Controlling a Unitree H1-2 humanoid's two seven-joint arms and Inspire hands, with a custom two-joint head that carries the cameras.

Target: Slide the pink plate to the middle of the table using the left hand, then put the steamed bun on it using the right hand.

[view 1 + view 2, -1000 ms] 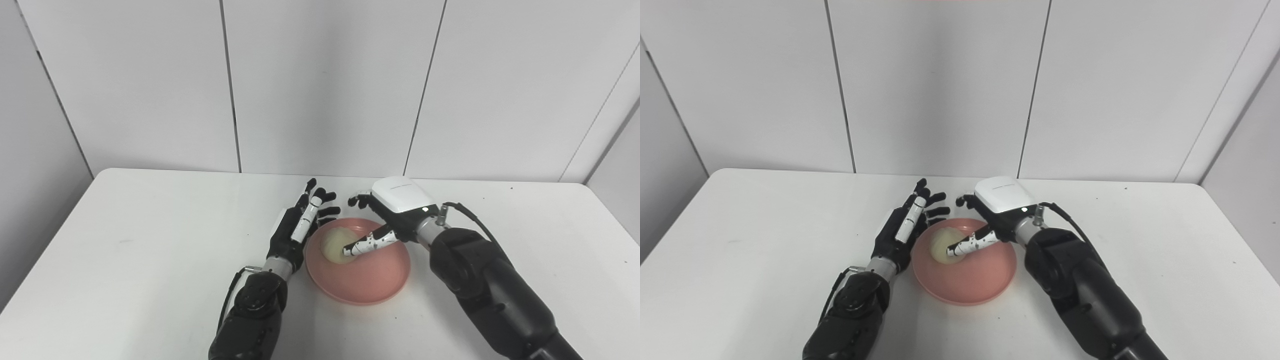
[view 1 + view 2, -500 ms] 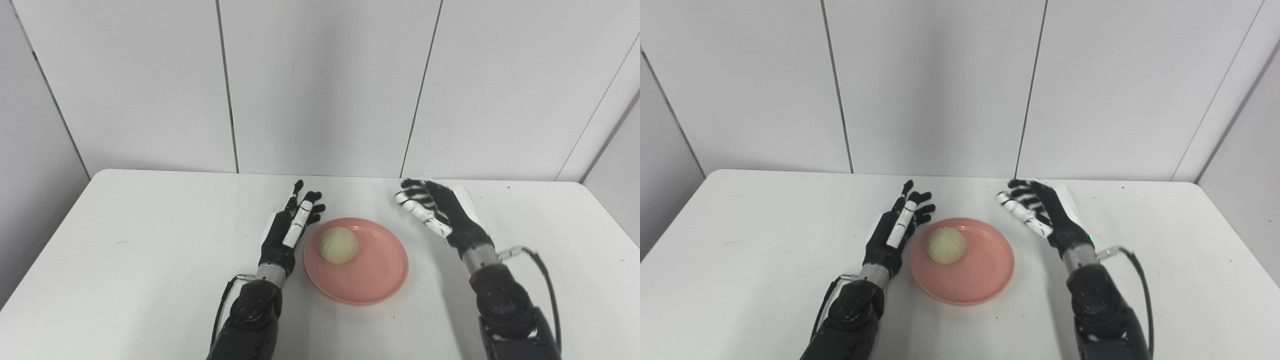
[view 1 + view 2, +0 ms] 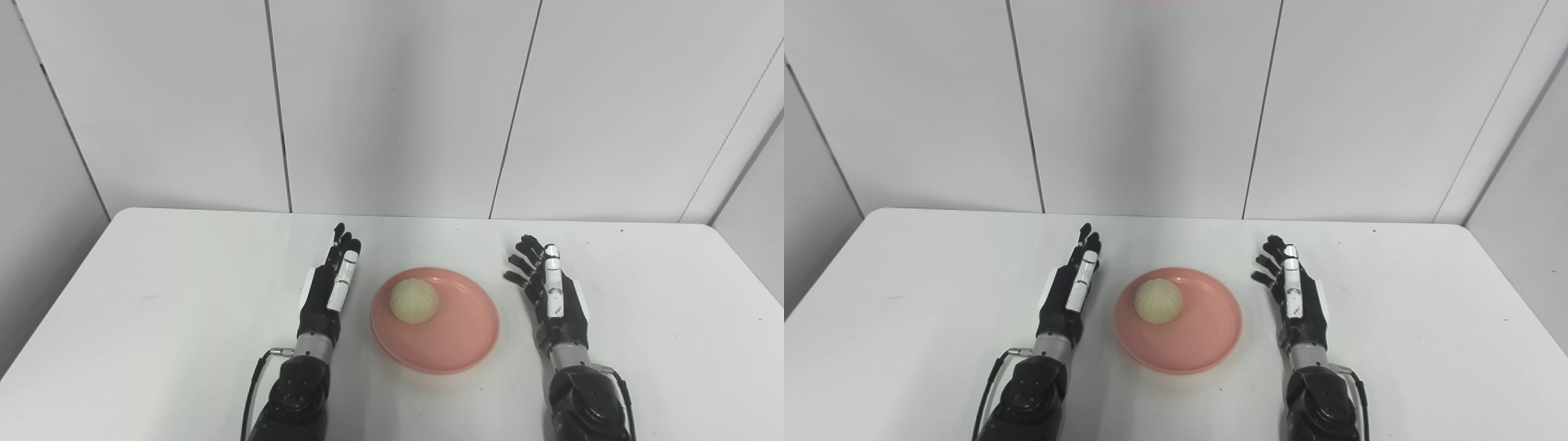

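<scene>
I see the white rectangular table [image 3: 153, 318] carrying the round pink plate [image 3: 456, 343] mid-way between its side edges; left hand [image 3: 327, 288] and right hand [image 3: 551, 297] flank it, released, empty; the pale pleated steamed bun [image 3: 414, 301] sits on it, nothing left, I judge

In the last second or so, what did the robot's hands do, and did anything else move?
The right hand let go of the steamed bun and drew back to the right. The left hand eased slightly left, off the pink plate. Both are open. Bun and plate stayed put.
</scene>
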